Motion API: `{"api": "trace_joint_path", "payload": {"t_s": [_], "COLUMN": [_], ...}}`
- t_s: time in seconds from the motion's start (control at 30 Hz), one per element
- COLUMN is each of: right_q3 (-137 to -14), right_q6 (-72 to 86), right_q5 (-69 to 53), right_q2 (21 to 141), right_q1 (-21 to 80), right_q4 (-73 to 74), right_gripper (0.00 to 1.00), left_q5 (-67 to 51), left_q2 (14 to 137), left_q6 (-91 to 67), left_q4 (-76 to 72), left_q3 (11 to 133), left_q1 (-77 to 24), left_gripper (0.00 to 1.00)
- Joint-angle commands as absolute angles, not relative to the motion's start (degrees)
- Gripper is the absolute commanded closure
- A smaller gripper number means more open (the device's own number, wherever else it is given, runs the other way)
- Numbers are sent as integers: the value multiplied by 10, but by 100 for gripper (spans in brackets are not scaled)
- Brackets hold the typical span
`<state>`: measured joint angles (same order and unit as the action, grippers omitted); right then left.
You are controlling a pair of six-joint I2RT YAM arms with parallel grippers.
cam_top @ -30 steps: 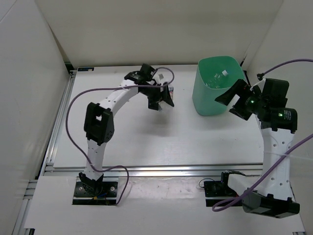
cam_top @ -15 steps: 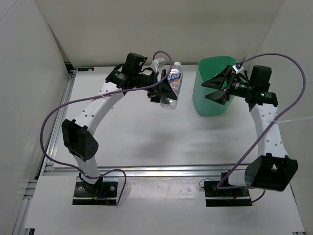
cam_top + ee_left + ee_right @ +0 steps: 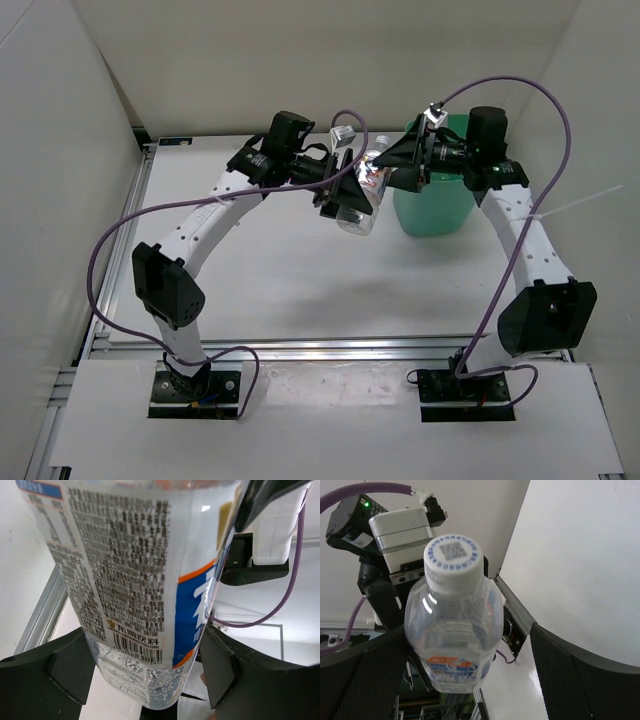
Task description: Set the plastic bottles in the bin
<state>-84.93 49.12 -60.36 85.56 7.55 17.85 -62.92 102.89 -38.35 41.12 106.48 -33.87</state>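
Observation:
A clear plastic bottle [image 3: 358, 207] with a white and blue label and a white cap hangs in the air left of the mint-green bin [image 3: 436, 212]. My left gripper [image 3: 347, 197] is shut on its lower body; in the left wrist view the bottle [image 3: 135, 570] fills the frame between the fingers of that gripper [image 3: 150, 672]. My right gripper [image 3: 397, 165] is open, its jaws spread around the cap end. In the right wrist view the bottle [image 3: 452, 625] points its cap at the camera inside this gripper [image 3: 470, 675]. The bin's inside and the other bottles are hidden.
The right arm [image 3: 520, 225] reaches over the bin's rim. White walls enclose the table on the left, back and right. A metal rail [image 3: 330, 347] runs along the near edge. Purple cables loop above both arms.
The left gripper raised the bottle and carried it right, toward the bin. The right gripper swung left from the bin and now has open jaws around the bottle's cap end.

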Motion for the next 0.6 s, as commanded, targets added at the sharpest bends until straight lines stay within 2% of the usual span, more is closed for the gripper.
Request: {"api": "trace_joint_path", "payload": {"t_s": [0.0, 0.1, 0.17, 0.23, 0.27, 0.37, 0.4, 0.43, 0.47, 0.5, 0.53, 0.57], "right_q3": [-886, -892, -903, -910, -910, -910, -910, -910, -910, -921, -929, -939], "right_q6": [481, 481, 481, 476, 475, 475, 469, 469, 469, 462, 455, 447], "right_q5": [-592, -587, -581, -573, -566, -551, -551, -545, -545, -545, -540, -534], "right_q2": [882, 898, 903, 904, 904, 904, 904, 904, 904, 904, 904, 904], "right_q1": [91, 106, 124, 132, 132, 138, 138, 138, 138, 138, 132, 132], "right_q4": [150, 150, 150, 150, 150, 165, 171, 171, 178, 185, 196, 220], "right_gripper": [0, 0, 8, 20, 38, 56, 56, 60, 66, 68, 70, 71], "left_q5": [-667, -672, -678, -678, -683, -683, -683, -683, -683, -683, -678, -678], "left_q2": [1028, 1034, 1034, 1034, 1034, 1034, 1034, 1034, 1028, 1028, 1028, 1022], "left_q6": [-381, -381, -387, -387, -387, -392, -392, -392, -392, -392, -392, -397], "left_q4": [396, 396, 396, 396, 396, 396, 390, 390, 390, 390, 390, 390], "left_q3": [1090, 1095, 1095, 1095, 1095, 1090, 1083, 1076, 1076, 1068, 1061, 1061], "left_q1": [-344, -349, -354, -354, -354, -354, -354, -354, -354, -354, -354, -354], "left_gripper": [57, 56, 53, 51, 51, 46, 42, 30, 26, 23, 15, 0]}}
